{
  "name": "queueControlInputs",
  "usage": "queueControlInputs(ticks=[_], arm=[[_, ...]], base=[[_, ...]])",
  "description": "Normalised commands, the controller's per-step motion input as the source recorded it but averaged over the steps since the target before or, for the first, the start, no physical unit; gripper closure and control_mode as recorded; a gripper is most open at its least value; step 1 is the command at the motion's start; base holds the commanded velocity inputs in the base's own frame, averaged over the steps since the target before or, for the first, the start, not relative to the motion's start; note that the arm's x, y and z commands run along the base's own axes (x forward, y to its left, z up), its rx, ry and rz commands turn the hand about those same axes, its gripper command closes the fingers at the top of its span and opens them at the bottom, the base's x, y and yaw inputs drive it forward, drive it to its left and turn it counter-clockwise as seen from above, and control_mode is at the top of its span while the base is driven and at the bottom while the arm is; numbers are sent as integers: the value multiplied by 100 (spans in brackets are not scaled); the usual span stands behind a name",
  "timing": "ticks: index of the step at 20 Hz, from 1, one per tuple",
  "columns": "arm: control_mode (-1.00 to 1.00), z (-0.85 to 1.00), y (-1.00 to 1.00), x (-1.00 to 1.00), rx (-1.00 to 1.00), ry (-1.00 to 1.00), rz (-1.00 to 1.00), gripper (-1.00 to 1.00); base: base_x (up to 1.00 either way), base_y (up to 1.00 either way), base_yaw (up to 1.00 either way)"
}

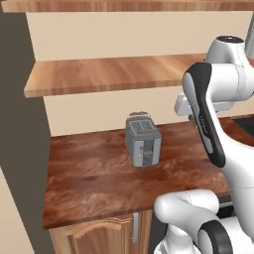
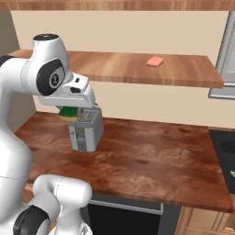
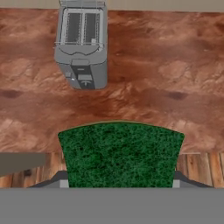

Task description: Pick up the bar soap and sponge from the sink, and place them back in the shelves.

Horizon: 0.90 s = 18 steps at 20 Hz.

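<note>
Soap (image 2: pixel 155 61) already on the shelf (image 2: pixel 137 69), my jaws clamped on the sponge (image 3: pixel 120 153) above the desk (image 2: pixel 151 160); next I judge: lift it onto that shelf.

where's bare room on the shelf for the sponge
The shelf is bare plank left of the bar soap and a shorter stretch between the soap and its right end. The counter right of the toaster is also free. It is tight only around the toaster, where the gripper holds the sponge.

No readable text, label, brand, number or sign on anything.
</note>
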Motion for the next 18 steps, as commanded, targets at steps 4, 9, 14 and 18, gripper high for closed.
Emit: queueControlInputs(ticks=[4,9,14,18], arm=[[-100,19,0,0,0,-8,0,100],[-100,40,1,0,0,-7,0,100],[-100,36,2,0,-1,-11,0,100],[-100,29,9,0,-2,-14,0,100]], base=[[0,0,0],[0,0,0],[0,0,0],[0,0,0]])
